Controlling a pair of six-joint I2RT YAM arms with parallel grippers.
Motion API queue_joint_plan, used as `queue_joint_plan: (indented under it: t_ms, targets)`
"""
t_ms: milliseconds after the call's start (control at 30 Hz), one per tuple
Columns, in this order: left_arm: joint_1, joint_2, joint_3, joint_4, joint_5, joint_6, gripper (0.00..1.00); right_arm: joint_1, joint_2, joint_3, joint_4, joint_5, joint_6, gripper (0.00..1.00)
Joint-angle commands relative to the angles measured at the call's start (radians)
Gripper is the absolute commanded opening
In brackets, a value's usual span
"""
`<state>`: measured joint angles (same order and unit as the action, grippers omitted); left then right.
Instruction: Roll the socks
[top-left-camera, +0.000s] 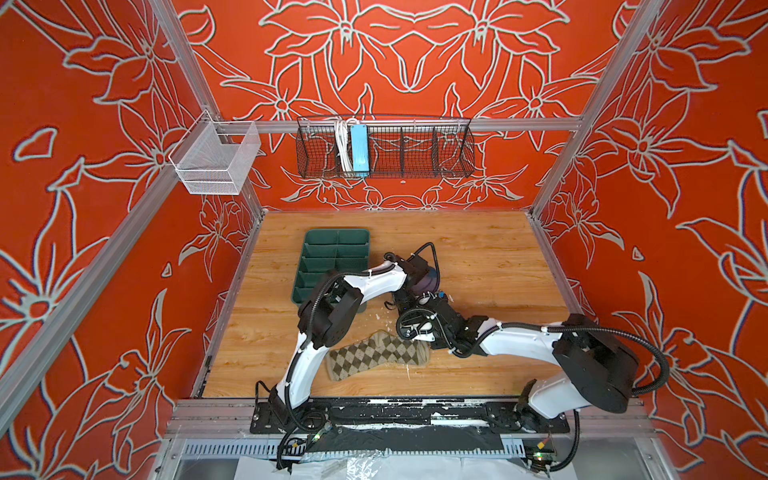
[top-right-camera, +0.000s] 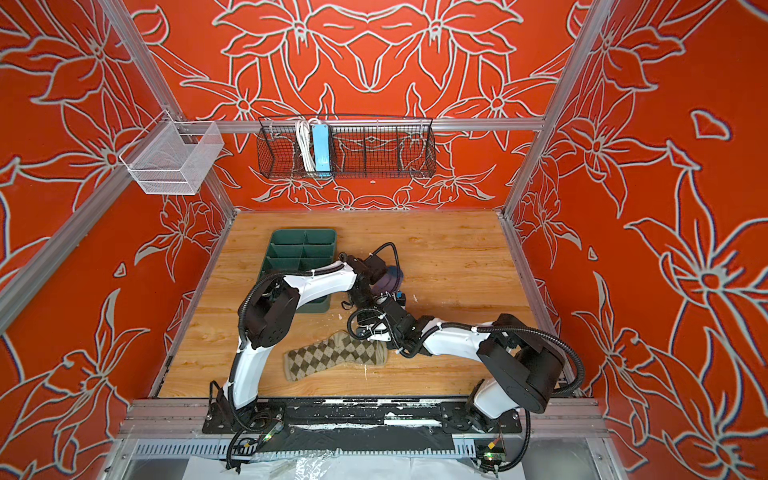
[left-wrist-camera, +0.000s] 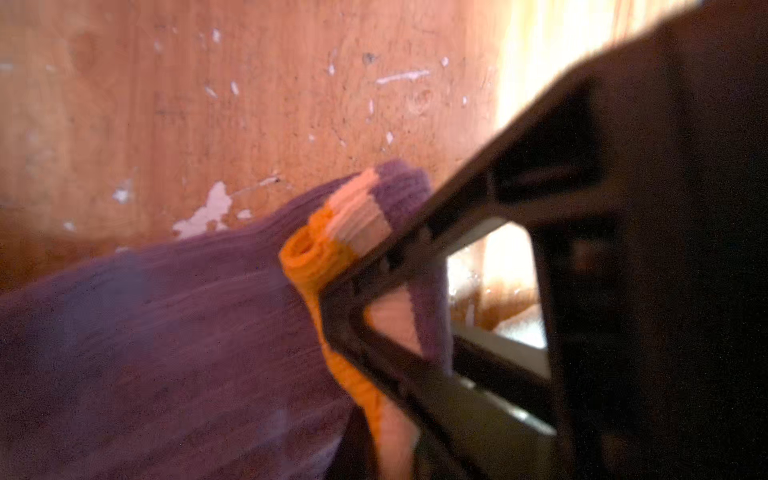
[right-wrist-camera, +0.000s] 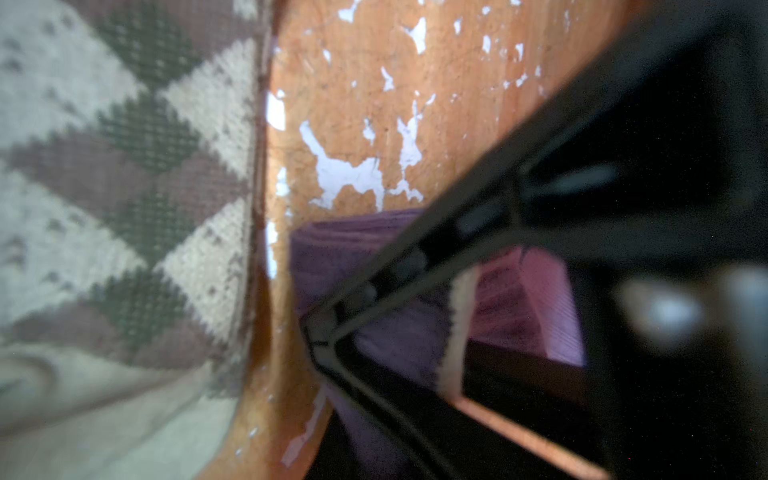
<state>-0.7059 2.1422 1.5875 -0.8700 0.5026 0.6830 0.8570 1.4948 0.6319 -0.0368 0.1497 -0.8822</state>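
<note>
Jaws of the right gripper (right-wrist-camera: 320, 332) pinch the purple sock (right-wrist-camera: 332, 257), likely so your roll cannot unwind; left gripper (left-wrist-camera: 332, 303) jaws: pinch it too

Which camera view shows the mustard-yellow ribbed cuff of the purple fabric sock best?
The left wrist view: the mustard-yellow cuff sits close up, its curled edge clear. Both top views show only the purple sock bunched between the arms, cuff hidden. The right wrist view shows purple fabric, no yellow.

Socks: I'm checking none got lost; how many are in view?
2. The purple sock is bunched up at the middle of the table; the argyle sock lies flat near its front edge. Another could be hidden.
</note>
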Motion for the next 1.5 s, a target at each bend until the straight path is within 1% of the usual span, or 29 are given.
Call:
queue_joint_plan:
  t_ms: [0,133,233,267,367,500,567,600,633,667,733,800,833,867,900,933,1000,1067,1133,1233,1333,1400,1467]
  targets:
    - [0.015,-0.11,-0.072,0.13,-0.028,-0.046,0.23,-0.015,-0.011,0.025,-0.173,-0.072,0.023,0.0]
    - [0.039,-0.239,-0.192,0.252,-0.061,-0.088,0.3,-0.045,-0.005,0.069,-0.265,-0.128,0.053,0.0]
    - [0.074,-0.327,-0.272,0.329,-0.116,-0.138,0.32,-0.077,0.013,0.114,-0.346,-0.177,0.07,0.0]
    - [0.088,-0.361,-0.3,0.36,-0.15,-0.163,0.32,-0.085,0.02,0.129,-0.37,-0.2,0.069,0.0]
    - [0.117,-0.48,-0.389,0.484,-0.299,-0.253,0.33,-0.112,0.054,0.187,-0.451,-0.299,0.063,0.0]
    - [0.121,-0.677,-0.526,0.667,-0.609,-0.395,0.34,-0.157,0.145,0.3,-0.571,-0.45,0.059,0.0]
    - [0.121,-0.787,-0.6,0.732,-0.69,-0.427,0.35,-0.183,0.199,0.368,-0.633,-0.517,0.059,0.0]
    - [0.121,-0.846,-0.639,0.751,-0.694,-0.428,0.35,-0.196,0.232,0.409,-0.672,-0.551,0.057,0.0]
    - [0.121,-0.897,-0.667,0.761,-0.674,-0.418,0.36,-0.206,0.262,0.443,-0.707,-0.575,0.055,0.0]
    - [0.121,-0.954,-0.695,0.761,-0.629,-0.398,0.36,-0.218,0.298,0.484,-0.748,-0.6,0.051,0.0]
    - [0.121,-1.057,-0.745,0.747,-0.495,-0.334,0.39,-0.241,0.363,0.558,-0.821,-0.64,0.043,0.0]
    - [0.118,-1.144,-0.783,0.694,-0.293,-0.207,0.45,-0.269,0.426,0.629,-0.887,-0.671,0.037,0.0]
    - [0.11,-1.193,-0.801,0.674,-0.229,-0.147,0.48,-0.277,0.452,0.654,-0.906,-0.674,0.035,0.0]
    - [0.088,-1.219,-0.831,0.674,-0.186,-0.074,0.49,-0.286,0.482,0.685,-0.934,-0.679,0.032,0.0]
    - [0.059,-1.232,-0.85,0.666,-0.18,-0.002,0.5,-0.291,0.502,0.7,-0.948,-0.683,0.029,0.0]
    - [0.01,-1.236,-0.871,0.659,-0.212,0.079,0.51,-0.296,0.522,0.722,-0.965,-0.687,0.021,0.0]
    - [-0.087,-1.192,-0.905,0.69,-0.33,0.2,0.53,-0.303,0.558,0.753,-0.983,-0.688,0.014,0.0]
    - [-0.15,-1.084,-0.903,0.702,-0.417,0.261,0.53,-0.31,0.582,0.776,-0.992,-0.696,0.009,0.0]
    - [-0.199,-0.963,-0.91,0.776,-0.506,0.289,0.51,-0.314,0.598,0.791,-0.992,-0.706,0.008,0.0]
    - [-0.246,-0.797,-0.934,0.964,-0.596,0.322,0.49,-0.317,0.615,0.805,-0.994,-0.721,0.004,0.0]
    - [-0.259,-0.654,-0.932,1.138,-0.667,0.32,0.48,-0.318,0.628,0.817,-1.007,-0.725,-0.005,0.0]
    - [-0.261,-0.582,-0.923,1.223,-0.717,0.312,0.48,-0.318,0.629,0.819,-1.015,-0.731,-0.011,0.0]
    - [-0.26,-0.519,-0.901,1.263,-0.768,0.314,0.48,-0.319,0.622,0.812,-1.017,-0.739,-0.017,0.0]
